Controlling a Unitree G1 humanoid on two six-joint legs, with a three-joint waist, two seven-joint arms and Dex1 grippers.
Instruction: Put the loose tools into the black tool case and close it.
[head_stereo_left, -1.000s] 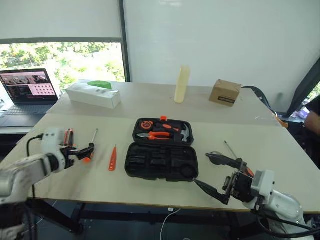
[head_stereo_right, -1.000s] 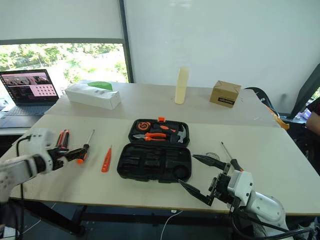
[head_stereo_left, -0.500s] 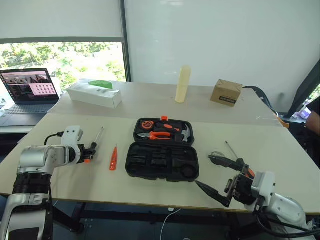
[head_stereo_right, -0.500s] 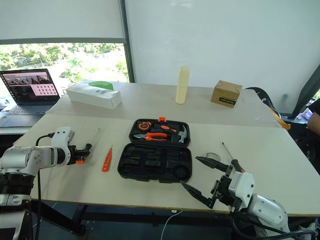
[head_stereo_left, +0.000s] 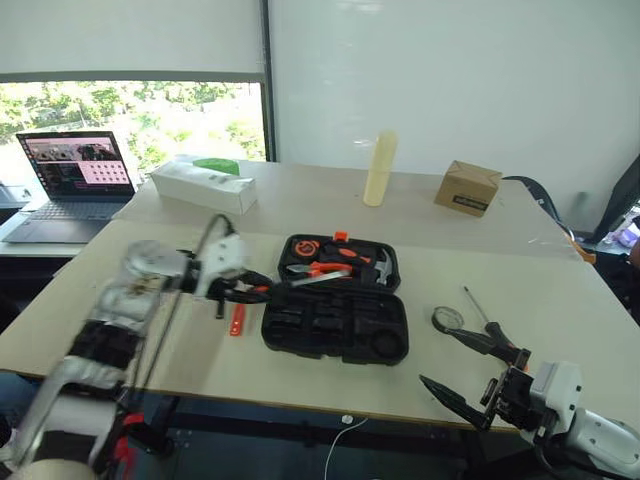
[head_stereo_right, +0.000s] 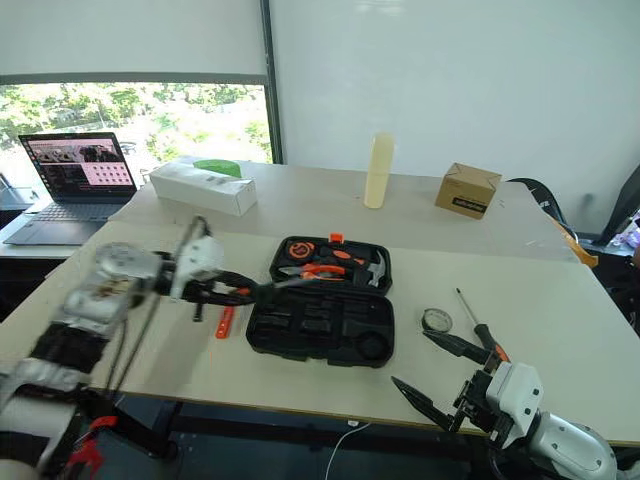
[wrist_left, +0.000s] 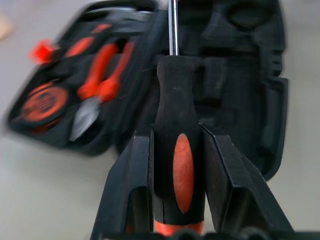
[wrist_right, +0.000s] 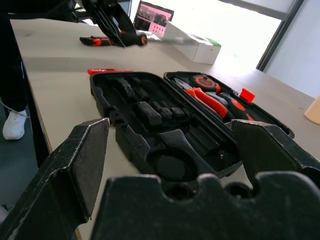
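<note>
The black tool case (head_stereo_left: 335, 325) lies open mid-table, its far half holding pliers, a hammer and a tape measure. My left gripper (head_stereo_left: 255, 290) is shut on a black-and-orange screwdriver (wrist_left: 180, 165), held just left of the case with the shaft pointing over it. An orange voltage tester (head_stereo_left: 237, 319) lies under that hand. To the right of the case lie a long screwdriver (head_stereo_left: 478, 310) and a small round tape roll (head_stereo_left: 447, 319). My right gripper (head_stereo_left: 435, 357) hangs open and empty near the table's front right edge. Another orange-and-black tool (wrist_right: 95, 40) lies on the table beyond the left gripper.
A laptop (head_stereo_left: 70, 185) and a long white box (head_stereo_left: 205, 187) stand at the back left. A pale yellow cylinder (head_stereo_left: 379, 168) and a brown cardboard box (head_stereo_left: 468, 188) stand at the back. Bare tabletop (head_stereo_left: 560, 300) stretches right of the case.
My left gripper closed on the screwdriver, lifted it and swung right to the case, turning its wrist. The view itself shifted. My right gripper stayed open and sank slightly.
</note>
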